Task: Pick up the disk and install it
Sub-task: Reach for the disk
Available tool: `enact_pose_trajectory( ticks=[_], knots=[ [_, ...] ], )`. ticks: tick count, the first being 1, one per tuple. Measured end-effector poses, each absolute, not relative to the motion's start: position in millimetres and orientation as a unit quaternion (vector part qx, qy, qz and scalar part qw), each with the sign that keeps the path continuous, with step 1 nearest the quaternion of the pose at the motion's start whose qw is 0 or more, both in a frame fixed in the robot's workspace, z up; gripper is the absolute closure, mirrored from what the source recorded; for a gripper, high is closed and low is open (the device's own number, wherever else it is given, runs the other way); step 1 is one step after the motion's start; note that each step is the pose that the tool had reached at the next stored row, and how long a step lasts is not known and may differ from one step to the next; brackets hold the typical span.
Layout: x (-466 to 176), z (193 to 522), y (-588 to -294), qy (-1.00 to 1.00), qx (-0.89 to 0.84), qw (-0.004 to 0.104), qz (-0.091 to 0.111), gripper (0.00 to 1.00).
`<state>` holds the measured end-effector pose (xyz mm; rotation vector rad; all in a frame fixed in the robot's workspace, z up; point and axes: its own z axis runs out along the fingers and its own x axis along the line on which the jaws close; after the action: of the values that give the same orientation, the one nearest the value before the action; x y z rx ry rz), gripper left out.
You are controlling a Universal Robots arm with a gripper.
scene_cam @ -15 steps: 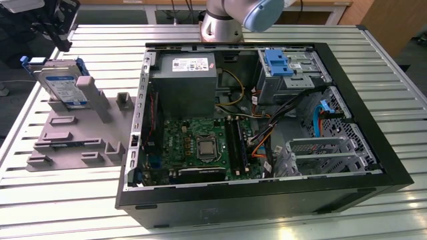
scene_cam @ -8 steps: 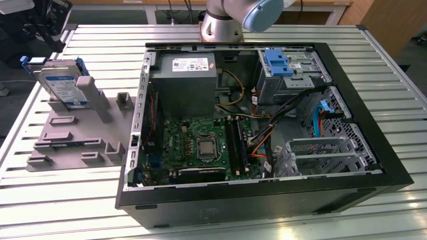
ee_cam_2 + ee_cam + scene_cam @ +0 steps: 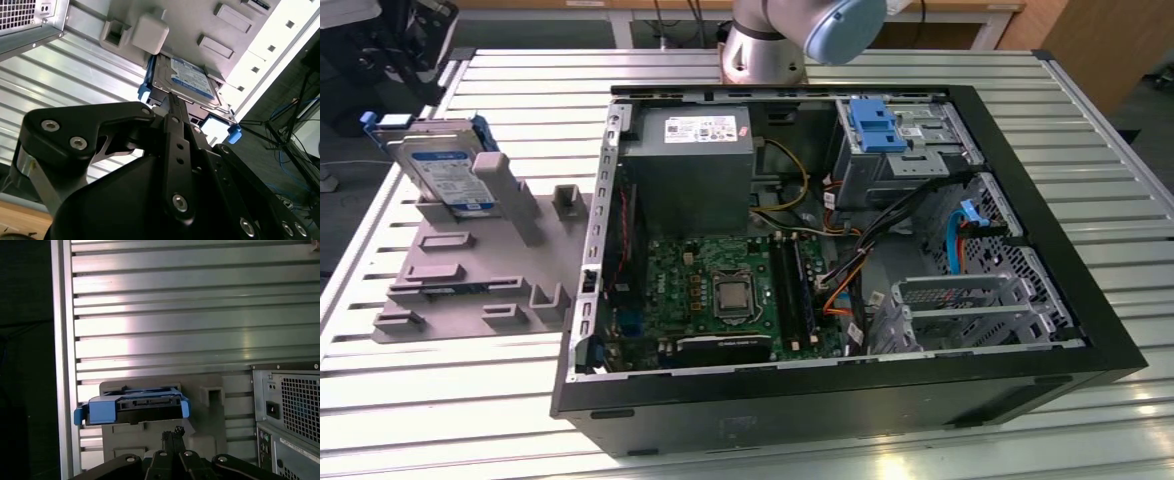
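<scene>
Just ahead of the jaws, the disk (image 3: 192, 80) sits in a grey holder (image 3: 185, 25). They are pressed together, empty.

Catching the arm (image 3: 781, 40) at twelve o'clock in the exterior view: silver joint housing, pale blue cap (image 3: 843, 25) bulging out toward one o'clock. Switching to both wrist views, peering along the gripper (image 3: 172, 101) (image 3: 173, 433). Black linkage bars (image 3: 90, 125) fanned out wide to either side, silver screws (image 3: 51, 125) glinting at the pivots. And the fingers (image 3: 176, 145): tight together, tips pressed flush against each other in one slim black stack, pointing straight ahead from the wrist.
</scene>
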<state>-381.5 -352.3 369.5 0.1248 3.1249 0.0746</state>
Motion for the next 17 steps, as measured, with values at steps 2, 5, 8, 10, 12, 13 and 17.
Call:
enact_pose_trajectory(
  ticks=[2, 5, 8, 10, 12, 13, 17],
  knots=[
    [-386.3, 368.5, -351.8, 0.999, 0.040, 0.007, 0.024, 0.89],
    [-390.7, 366.9, -351.3, 0.999, 0.040, 0.007, 0.024, 0.89],
    [-390.9, 366.9, -351.3, 0.999, 0.040, 0.007, 0.024, 0.89],
    [-391.0, 366.9, -351.3, 0.999, 0.040, 0.007, 0.024, 0.89],
    [-391.0, 366.9, -351.3, 0.999, 0.040, 0.007, 0.024, 0.89],
    [-391.1, 366.9, -351.3, 0.999, 0.040, 0.007, 0.024, 0.89],
    [-391.9, 366.8, -351.3, 0.999, 0.040, 0.007, 0.024, 0.89]
  ],
)
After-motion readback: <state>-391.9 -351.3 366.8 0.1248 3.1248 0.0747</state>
